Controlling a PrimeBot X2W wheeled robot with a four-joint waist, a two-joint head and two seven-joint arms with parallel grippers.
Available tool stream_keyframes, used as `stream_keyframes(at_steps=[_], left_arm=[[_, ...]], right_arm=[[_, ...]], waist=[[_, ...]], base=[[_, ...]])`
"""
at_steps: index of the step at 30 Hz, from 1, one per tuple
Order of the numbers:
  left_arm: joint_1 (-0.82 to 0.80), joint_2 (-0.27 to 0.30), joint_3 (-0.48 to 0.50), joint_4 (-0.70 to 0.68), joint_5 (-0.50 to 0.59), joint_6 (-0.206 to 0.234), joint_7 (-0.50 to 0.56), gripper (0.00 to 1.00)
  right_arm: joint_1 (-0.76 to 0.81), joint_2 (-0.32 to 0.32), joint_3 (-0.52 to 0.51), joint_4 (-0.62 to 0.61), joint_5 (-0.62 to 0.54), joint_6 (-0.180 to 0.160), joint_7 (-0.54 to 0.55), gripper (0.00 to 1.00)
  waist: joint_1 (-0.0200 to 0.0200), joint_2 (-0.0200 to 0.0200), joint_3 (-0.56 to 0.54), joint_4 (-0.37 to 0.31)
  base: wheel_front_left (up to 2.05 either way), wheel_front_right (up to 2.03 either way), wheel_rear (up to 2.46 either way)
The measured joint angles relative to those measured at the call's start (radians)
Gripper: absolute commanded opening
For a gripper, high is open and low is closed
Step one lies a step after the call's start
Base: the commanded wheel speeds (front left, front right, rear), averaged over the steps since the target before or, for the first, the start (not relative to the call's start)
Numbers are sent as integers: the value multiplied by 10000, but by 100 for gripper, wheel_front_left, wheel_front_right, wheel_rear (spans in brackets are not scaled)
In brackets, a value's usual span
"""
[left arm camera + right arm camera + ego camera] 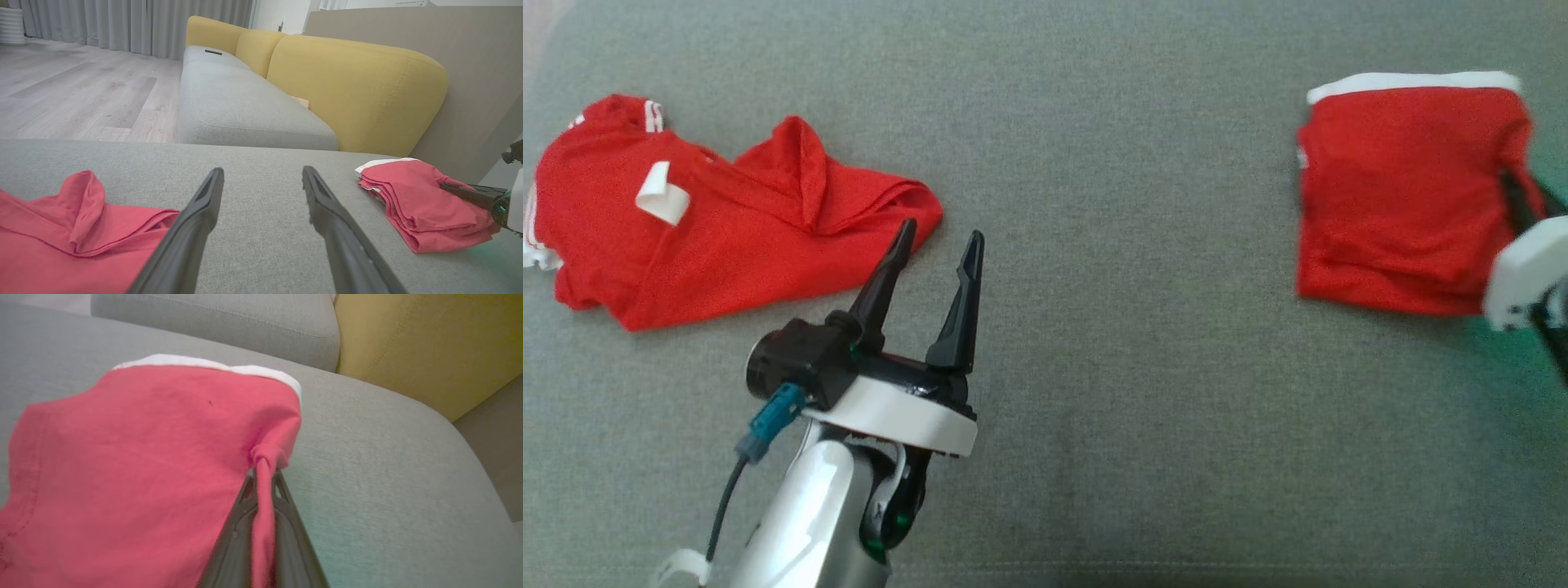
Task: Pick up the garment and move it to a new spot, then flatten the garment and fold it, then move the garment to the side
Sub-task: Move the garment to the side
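A folded red garment [1405, 196] with a white band along its far edge lies at the right of the grey cushion [1135, 367]. My right gripper [1515, 200] is shut on that garment's right edge. In the right wrist view a pinch of red cloth [265, 457] is bunched between the fingertips of the gripper [263, 473]. The left wrist view has the same garment [425, 204] at right, with the right gripper [449, 188] on it. My left gripper [939, 233] [263, 173] stands open over bare cushion, holding nothing.
A second red shirt [727, 220] [61, 228] lies crumpled at the left, its corner just left of the left fingertips. Beyond the cushion are a grey sofa seat [237, 106], yellow back cushions [351, 90] and a wooden floor [81, 94].
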Motion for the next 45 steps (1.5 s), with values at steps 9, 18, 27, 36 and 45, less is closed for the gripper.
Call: stream_keyframes(at_steps=[9,18,27,36,45], left_arm=[[-482,-8,-4,-111,35,-13,0,100],[-932,-15,13,-245,33,-75,0,100],[-950,-15,-8,-343,31,12,0,100],[-1051,-19,209,-146,48,-10,0,100],[-533,-15,731,-121,138,-84,-6,100]], right_arm=[[-25,-2922,1340,-54,514,0,372,0],[-675,-3793,581,934,-385,0,355,0],[-1090,-3595,-727,1517,-1517,0,104,6],[-1232,-2535,-1628,1197,-2257,0,-468,100],[-1080,-744,-1398,-635,-1486,0,-1645,100]], waist=[[0,0,670,155],[1,0,1240,534],[1,0,1410,505],[0,0,892,294],[0,0,-214,-11]], base=[[0,0,0],[0,0,0],[0,0,0],[0,0,0],[0,0,0]])
